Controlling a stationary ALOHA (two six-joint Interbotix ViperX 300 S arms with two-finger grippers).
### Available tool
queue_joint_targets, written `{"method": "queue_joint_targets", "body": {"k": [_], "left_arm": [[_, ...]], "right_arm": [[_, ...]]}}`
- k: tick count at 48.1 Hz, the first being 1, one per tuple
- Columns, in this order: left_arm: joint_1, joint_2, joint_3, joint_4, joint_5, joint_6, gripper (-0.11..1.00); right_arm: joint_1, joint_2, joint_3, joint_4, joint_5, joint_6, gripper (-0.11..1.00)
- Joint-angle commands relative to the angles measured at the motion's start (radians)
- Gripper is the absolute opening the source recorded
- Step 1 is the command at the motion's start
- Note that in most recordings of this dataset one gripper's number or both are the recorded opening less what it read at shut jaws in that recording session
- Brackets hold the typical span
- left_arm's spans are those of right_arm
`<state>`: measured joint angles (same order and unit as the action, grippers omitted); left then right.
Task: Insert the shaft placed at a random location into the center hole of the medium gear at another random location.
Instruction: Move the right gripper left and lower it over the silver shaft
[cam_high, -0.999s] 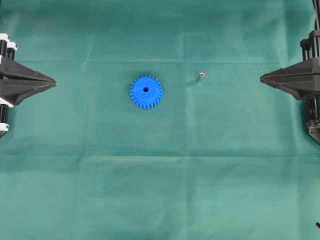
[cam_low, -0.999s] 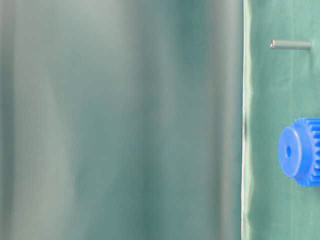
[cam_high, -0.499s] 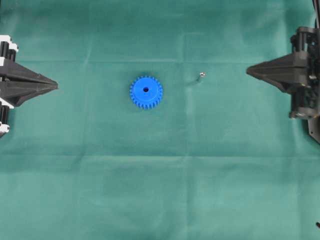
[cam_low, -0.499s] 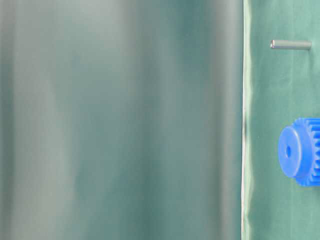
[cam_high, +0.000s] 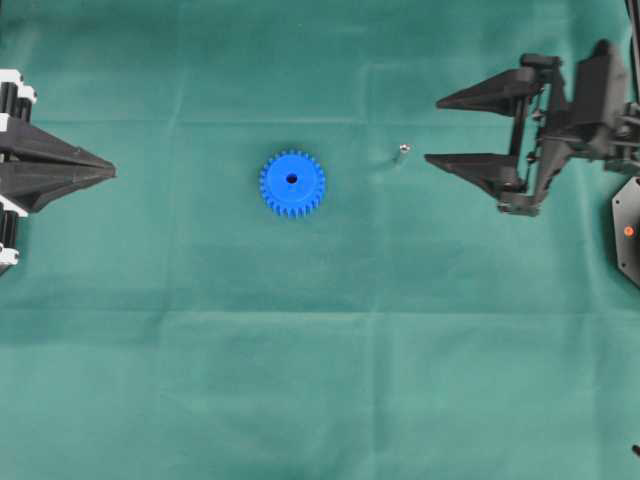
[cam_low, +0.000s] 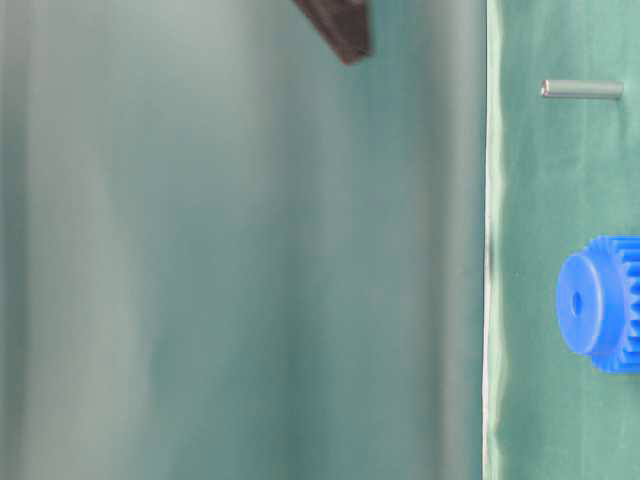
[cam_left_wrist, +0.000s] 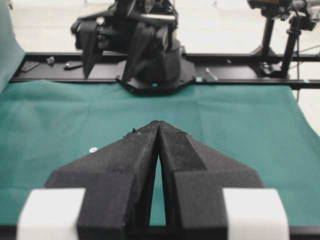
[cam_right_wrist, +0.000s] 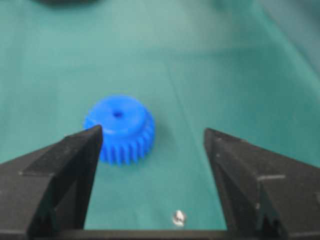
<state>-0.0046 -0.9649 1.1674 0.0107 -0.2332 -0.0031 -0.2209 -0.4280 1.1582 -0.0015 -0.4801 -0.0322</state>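
1. The tiny silvery-grey metal shaft (cam_high: 402, 151) stands upright on the green cloth-covered bench (cam_high: 320, 380), to the right of the gear in the overhead view and well apart from it. It shows only as a bright end-on dot from above. Nothing holds it.

2. The bright blue plastic toothed medium gear (cam_high: 292, 184) lies flat near the middle of the bench, with its hub and small dark center hole (cam_high: 292, 180) facing up. That pose suits a pin lowered from above, and the hole is empty.

3. The black right gripper (cam_high: 432, 130) is near the shaft, its jaws spread wide and empty. In the right wrist view the pin sits low between the two fingers (cam_right_wrist: 65, 170), so I judge the spread is meant to straddle it for a pinch.

4. The black left gripper (cam_high: 112, 172) rests at the left edge with its jaws pressed together on nothing. It is far from both parts and looks parked.

5. Hard to read:
   - The table-level view appears rotated; most of it is blurred green.
   - The gear is cut off at that view's edge, and only a dark finger tip (cam_low: 340, 25) enters at the top.
   - In the right wrist view the shaft is soft and sits at the bottom edge, so its lean cannot be told.
   - The left wrist view hides the gear behind its own jaws.
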Motion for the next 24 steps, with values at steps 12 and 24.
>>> {"method": "queue_joint_targets", "body": {"k": [12, 24], "left_arm": [[0.002, 0.006, -0.021, 0.002, -0.005, 0.0, 0.0], [0.005, 0.011, -0.021, 0.002, -0.005, -0.002, 0.0]], "right_arm": [[-0.044, 0.265, -0.034, 0.012, -0.156, -0.014, 0.82], [-0.043, 0.454, -0.057, 0.048, -0.256, -0.009, 0.81]]}}
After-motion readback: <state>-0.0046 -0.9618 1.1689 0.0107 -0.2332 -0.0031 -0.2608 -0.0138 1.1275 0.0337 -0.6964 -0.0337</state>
